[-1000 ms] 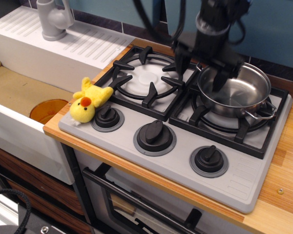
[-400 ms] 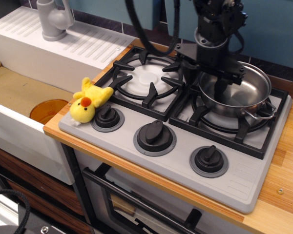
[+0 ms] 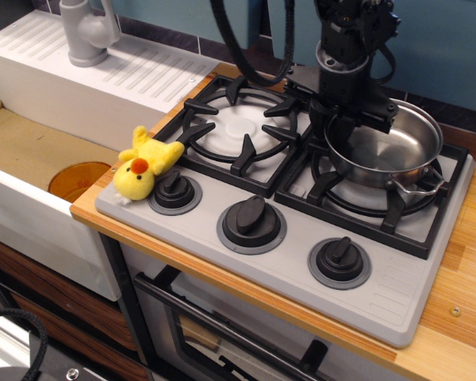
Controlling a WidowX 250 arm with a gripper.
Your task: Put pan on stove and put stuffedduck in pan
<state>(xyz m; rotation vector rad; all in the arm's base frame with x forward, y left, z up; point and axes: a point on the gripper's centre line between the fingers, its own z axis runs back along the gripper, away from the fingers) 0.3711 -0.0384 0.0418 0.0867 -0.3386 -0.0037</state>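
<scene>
The shiny steel pan (image 3: 398,149) rests on the right burner of the grey stove (image 3: 397,290). My gripper (image 3: 351,125) comes down from above onto the pan's left rim, its black fingers drawn in on either side of the wall and shut on it. The rim section under the fingers is hidden. The yellow stuffedduck (image 3: 143,165) lies on the stove's front left corner, beside the left knob (image 3: 175,190), well away from the gripper.
The left burner grate (image 3: 239,127) has nothing on it. A white sink unit with a grey faucet (image 3: 86,32) and an orange disc (image 3: 78,178) in the basin lies to the left. Wooden counter (image 3: 460,278) borders the stove on the right.
The gripper's fingers, spread wide over the pan's left rim a second ago, have drawn together on it. The arm has turned a little. The duck has not moved.
</scene>
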